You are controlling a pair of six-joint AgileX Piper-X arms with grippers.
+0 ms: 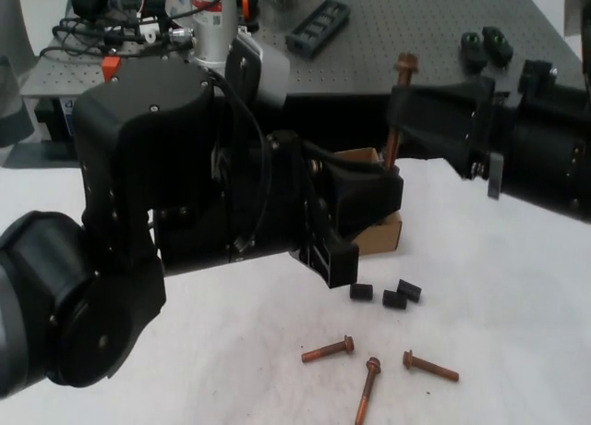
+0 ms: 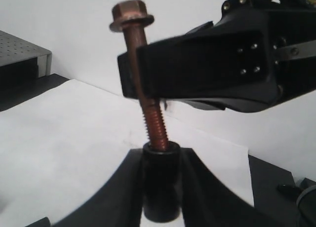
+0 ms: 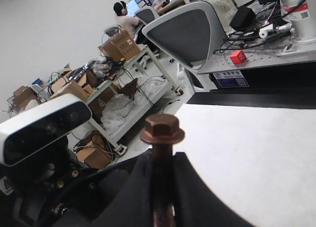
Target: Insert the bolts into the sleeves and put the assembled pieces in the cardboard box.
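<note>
Nearest on the tabletop (image 1: 517, 333) lie three loose bolts (image 1: 367, 388), heads and tips pointing different ways. Just beyond them are three loose sleeves (image 1: 394, 299) in a small cluster, none of them assembled yet. Farther on is the cardboard box (image 1: 380, 233), with both arms meeting above it. The left gripper (image 2: 160, 168) is clenched on a black sleeve (image 2: 160, 187), held upright with its open mouth facing up. Directly over that mouth hangs the bolt (image 2: 154, 123), threaded end down and hex head up. The right gripper (image 3: 163, 182) is clamped on its shank about midway along. The coming move turns on this: the bolt is above the sleeve, and its long axis is nearly in line with the bore. The threaded tip is at the sleeve's rim. It may already be a little way inside, but the left wrist view does not show how deep. From that view the shank seems to lean slightly off the sleeve's axis, with the head tipped to one side. The insertion looks just begun. My judgement is that the right arm should straighten the bolt and press it down along that axis while the left arm holds the sleeve firm. If the lean is left uncorrected, the threads could catch on the rim.
</note>
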